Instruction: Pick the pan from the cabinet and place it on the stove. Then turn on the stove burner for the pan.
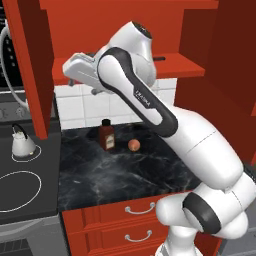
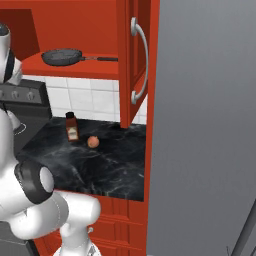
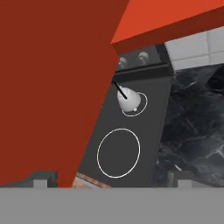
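Note:
The pan (image 2: 62, 56) lies on the bottom shelf of the open red cabinet (image 2: 75, 67), its long black handle pointing right. In the left base view my arm covers most of it, and the handle's tip (image 1: 159, 58) pokes out on the shelf. My gripper (image 1: 70, 77) hangs in front of the shelf's left end, beside the open left door (image 1: 30, 65), to the left of the pan. It is open with nothing between its fingertips (image 3: 41, 180). The hand view looks down on the stove (image 3: 131, 131) with its white rings and knobs (image 3: 143, 56).
A white kettle (image 1: 22, 142) stands on the stove's back burner. A brown bottle (image 1: 106, 136) and a small orange ball (image 1: 133, 145) sit on the black marble counter (image 1: 125, 175). The right cabinet door (image 2: 131, 65) swings out. Red drawers (image 1: 140, 207) lie below, and a grey wall (image 2: 205, 125) stands at right.

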### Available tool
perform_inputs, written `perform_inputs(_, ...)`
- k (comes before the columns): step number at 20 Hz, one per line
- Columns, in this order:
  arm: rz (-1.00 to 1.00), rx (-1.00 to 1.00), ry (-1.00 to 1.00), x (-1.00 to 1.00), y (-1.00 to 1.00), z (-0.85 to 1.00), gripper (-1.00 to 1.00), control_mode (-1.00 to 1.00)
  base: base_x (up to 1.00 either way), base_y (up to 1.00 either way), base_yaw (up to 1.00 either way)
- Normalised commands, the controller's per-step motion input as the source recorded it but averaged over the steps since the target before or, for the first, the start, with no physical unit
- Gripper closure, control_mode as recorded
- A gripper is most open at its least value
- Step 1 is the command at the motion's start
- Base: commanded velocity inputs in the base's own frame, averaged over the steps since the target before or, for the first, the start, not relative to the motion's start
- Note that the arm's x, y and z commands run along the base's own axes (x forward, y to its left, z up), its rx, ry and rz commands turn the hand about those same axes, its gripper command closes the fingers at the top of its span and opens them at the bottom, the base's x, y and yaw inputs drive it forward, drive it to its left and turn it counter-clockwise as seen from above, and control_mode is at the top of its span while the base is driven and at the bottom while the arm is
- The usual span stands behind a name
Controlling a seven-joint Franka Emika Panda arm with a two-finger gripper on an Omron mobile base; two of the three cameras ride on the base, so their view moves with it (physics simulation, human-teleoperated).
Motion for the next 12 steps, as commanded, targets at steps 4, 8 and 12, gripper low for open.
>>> perform_inputs(4, -0.36, 0.00, 0.00, 0.01, -0.67, 0.00, -1.00, -1.00, 0.00, 0.00, 0.00)
perform_inputs(8, -0.37, 0.00, -0.02, 0.00, -0.70, -0.02, -1.00, -1.00, 0.00, 0.00, 0.00)
perform_inputs(12, -0.32, -0.03, -0.05, 0.01, -0.70, 0.00, -1.00, -1.00, 0.00, 0.00, 0.00)
